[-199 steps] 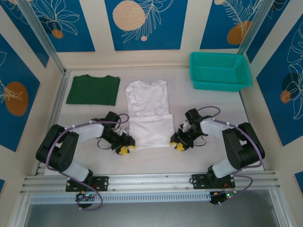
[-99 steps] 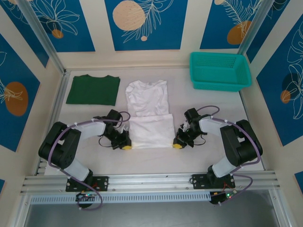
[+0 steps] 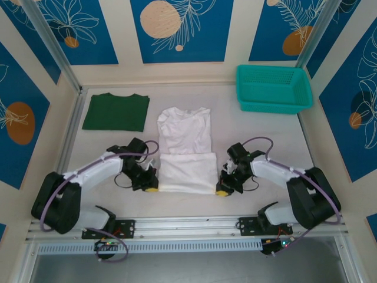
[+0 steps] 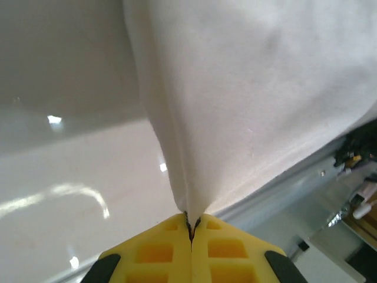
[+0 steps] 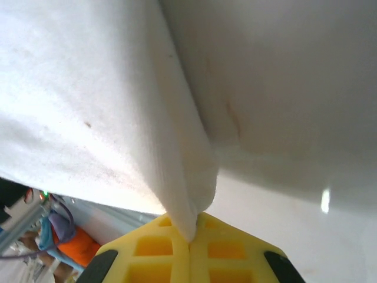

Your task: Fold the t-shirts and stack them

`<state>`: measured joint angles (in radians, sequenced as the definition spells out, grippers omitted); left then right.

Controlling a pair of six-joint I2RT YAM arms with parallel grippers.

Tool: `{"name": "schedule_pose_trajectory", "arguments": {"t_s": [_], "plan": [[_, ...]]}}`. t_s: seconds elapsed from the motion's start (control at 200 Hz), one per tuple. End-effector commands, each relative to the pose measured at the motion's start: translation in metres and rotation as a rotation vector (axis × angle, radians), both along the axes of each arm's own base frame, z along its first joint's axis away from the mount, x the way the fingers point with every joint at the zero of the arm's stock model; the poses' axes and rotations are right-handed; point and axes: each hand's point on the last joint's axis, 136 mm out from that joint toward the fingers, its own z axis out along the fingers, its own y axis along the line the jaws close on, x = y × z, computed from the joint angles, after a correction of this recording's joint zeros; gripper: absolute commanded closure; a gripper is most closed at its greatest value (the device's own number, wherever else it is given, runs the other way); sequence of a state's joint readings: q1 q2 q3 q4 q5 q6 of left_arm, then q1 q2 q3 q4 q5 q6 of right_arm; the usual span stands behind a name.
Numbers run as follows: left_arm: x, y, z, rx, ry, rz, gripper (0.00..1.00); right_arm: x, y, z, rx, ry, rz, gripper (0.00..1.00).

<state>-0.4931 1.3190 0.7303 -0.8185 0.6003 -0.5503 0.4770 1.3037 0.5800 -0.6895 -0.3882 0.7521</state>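
The white t-shirt (image 3: 185, 147) lies in the middle of the table, its lower part doubled over toward the near edge. My left gripper (image 3: 152, 189) is shut on the near left corner of that fold; the left wrist view shows the white cloth (image 4: 235, 100) pinched between the yellow pads (image 4: 159, 253). At the near right corner my right gripper (image 3: 221, 192) is shut on the white cloth (image 5: 118, 106), which rises from its yellow pads (image 5: 230, 253). The dark green t-shirt (image 3: 115, 111) lies folded flat at the back left, away from both grippers.
A teal mesh basket (image 3: 273, 88) stands at the back right corner. Metal rails (image 3: 188, 227) run along the near edge below the arm bases. Blue and cream walls close in the table on three sides.
Both grippers closed on the shirt's folded corners and drew them toward the near edge. The white shirt has shifted and its upper part looks slightly rumpled.
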Motion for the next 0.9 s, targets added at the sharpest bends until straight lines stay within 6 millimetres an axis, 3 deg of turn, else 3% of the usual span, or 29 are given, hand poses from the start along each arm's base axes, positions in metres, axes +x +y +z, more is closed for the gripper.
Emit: {"name": "schedule_pose_trajectory", "arguments": {"t_s": [0.0,0.175,0.265,0.355,0.56,0.695,0.895], "plan": [[-0.036,0.006,0.013,-0.013,0.117,0.015,1.00,-0.036,-0.002,0.021,-0.007,0.084,-0.015,1.00],[-0.030,-0.001,0.048,-0.096,0.037,0.044,1.00,-0.043,-0.003,0.055,0.023,0.020,-0.039,1.00],[-0.018,-0.007,0.064,-0.131,-0.011,0.049,1.00,-0.033,-0.002,0.072,0.036,-0.035,-0.032,1.00],[0.006,-0.016,0.082,-0.182,-0.069,0.090,1.00,-0.013,0.001,0.088,0.053,-0.070,-0.047,1.00],[0.086,-0.025,0.136,-0.212,-0.264,0.148,1.00,0.068,0.010,0.131,0.116,-0.146,-0.101,1.00],[0.142,-0.019,0.137,-0.183,-0.302,0.256,1.00,0.129,0.013,0.139,0.112,-0.169,-0.132,1.00],[0.216,-0.023,0.129,-0.144,-0.323,0.322,1.00,0.217,0.017,0.129,0.086,-0.131,-0.199,1.00]]}}
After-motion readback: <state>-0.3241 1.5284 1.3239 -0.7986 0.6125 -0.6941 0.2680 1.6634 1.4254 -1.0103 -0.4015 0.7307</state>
